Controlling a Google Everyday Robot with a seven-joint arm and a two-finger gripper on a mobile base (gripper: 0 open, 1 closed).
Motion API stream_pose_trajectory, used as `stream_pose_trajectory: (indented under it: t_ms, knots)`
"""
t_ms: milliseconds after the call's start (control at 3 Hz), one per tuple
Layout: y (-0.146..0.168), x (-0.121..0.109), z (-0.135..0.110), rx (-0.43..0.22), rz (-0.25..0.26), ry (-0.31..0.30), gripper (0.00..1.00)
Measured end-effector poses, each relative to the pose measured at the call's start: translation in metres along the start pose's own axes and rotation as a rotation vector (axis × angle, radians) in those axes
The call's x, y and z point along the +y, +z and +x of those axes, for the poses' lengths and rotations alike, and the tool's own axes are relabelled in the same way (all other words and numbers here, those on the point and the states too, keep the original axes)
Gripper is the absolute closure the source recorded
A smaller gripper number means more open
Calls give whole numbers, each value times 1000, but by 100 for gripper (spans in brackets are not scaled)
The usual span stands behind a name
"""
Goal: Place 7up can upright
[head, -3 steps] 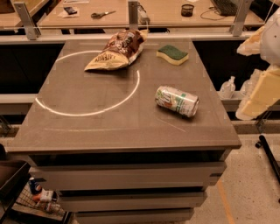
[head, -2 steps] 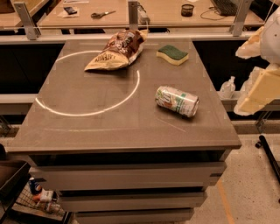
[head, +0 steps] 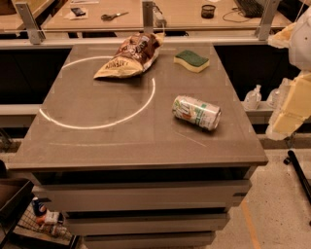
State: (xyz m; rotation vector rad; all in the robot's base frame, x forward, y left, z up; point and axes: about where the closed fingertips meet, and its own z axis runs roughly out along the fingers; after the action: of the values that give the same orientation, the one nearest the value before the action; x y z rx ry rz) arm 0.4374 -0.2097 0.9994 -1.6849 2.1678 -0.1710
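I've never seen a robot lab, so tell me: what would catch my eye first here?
The 7up can lies on its side on the right half of the grey table, just outside a white circle. A brown snack bag and a green sponge sit near the far edge, and the robot's pale end effector hangs beyond the right side.

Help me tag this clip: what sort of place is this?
Probably a lab or office workspace: a grey table with a white circle marked on it, and desks behind, one holding scissors. A can lies on its side; the hand hangs beyond the table's right edge.
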Motion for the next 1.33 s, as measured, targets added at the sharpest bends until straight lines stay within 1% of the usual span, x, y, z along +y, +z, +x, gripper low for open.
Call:
stream_pose_trajectory:
  t_ms: [333, 667, 1000, 1333]
  knots:
    - [15, -18, -10, 33, -31, 19, 0]
    - [50, -43, -26, 72, -91, 73, 0]
    - [79, -52, -38, 98, -148, 144, 0]
    - [101, -51, -44, 100, -185, 222, 0]
